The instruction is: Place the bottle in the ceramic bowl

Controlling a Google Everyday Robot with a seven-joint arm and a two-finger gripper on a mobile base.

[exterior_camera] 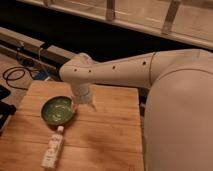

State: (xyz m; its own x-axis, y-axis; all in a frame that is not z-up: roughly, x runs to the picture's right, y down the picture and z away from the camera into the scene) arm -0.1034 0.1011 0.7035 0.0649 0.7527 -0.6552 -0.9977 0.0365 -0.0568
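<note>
Hovering the gripper (89,103) just beside the rim of the ceramic bowl (50,102), jaws part open and empty, and probably best aiming down across the middle of the bottle (53,149) lying flat nearby on the wooden table (110,135).

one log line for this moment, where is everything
end effector: over table, just right of ceramic bowl | bottle: lying on table in front of bowl, cap toward it, not held | bowl: empty
</note>
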